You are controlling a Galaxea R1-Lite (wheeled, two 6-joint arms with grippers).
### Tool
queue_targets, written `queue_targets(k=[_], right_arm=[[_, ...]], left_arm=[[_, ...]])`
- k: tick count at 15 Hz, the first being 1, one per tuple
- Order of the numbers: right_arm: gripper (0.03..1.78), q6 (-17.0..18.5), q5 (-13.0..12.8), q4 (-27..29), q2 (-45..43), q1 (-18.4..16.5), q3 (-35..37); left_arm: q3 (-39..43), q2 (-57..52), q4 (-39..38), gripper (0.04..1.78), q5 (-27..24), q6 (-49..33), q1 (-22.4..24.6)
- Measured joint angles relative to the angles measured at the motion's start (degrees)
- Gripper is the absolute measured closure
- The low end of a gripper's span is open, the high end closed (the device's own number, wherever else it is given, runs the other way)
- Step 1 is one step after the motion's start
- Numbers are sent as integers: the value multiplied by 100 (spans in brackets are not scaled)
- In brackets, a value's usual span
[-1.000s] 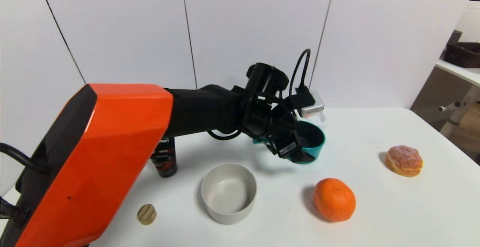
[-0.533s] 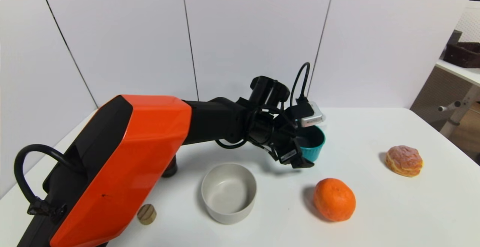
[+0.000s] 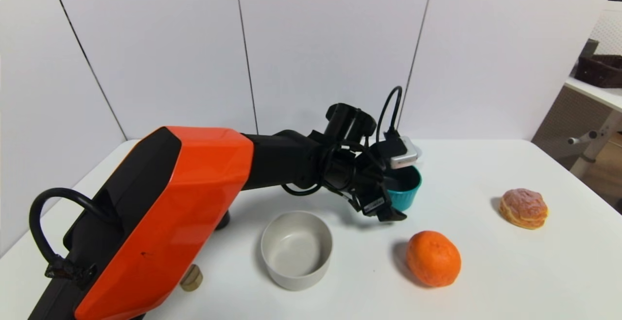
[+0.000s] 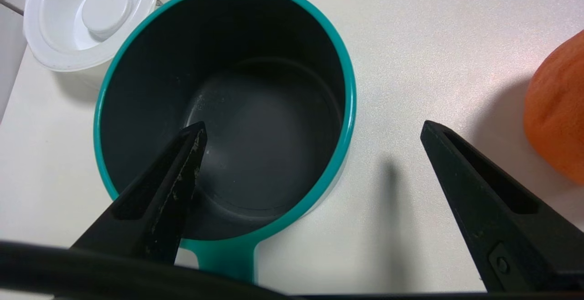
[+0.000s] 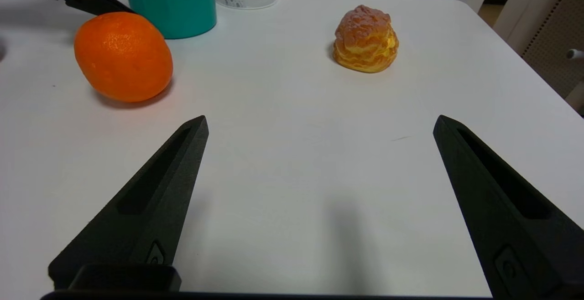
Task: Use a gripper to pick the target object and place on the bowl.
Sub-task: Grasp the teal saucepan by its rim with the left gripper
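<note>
Left gripper (image 4: 310, 131) straddles saucepan (image 4: 273, 31) rim, fingers spread.

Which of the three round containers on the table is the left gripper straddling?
The teal saucepan, not the off-white bowl or white dish: one fingertip of the open left gripper hangs over its dark inside.

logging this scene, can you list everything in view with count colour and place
saucepan: 1, teal with dark inside, far middle of the table
bowl: 1, off-white, near middle
orange: 1, orange, right of the bowl
pastry: 1, golden brown, right side
white round dish: 1, white, just behind the saucepan
wooden piece: 1, tan, near left, partly hidden by the arm
table: 1, white
left gripper: 1, black, open, one finger over the saucepan's inside, one outside
right gripper: 1, black, open, over bare table
</note>
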Motion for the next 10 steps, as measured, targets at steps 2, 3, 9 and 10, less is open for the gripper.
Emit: queue_targets(k=[2, 3, 9, 10], right_arm=[[11, 2, 2, 0, 0, 0, 0], [11, 0, 0, 0, 0, 0, 0], [11, 0, 0, -2, 0, 0, 0], [11, 2, 2, -2, 0, 0, 0]], left_arm=[[2, -4, 9, 13, 0, -5, 0], [2, -9, 13, 13, 0, -9, 1], [6, -166, 162, 13, 2, -26, -11], [5, -204, 166, 13, 4, -88, -11]])
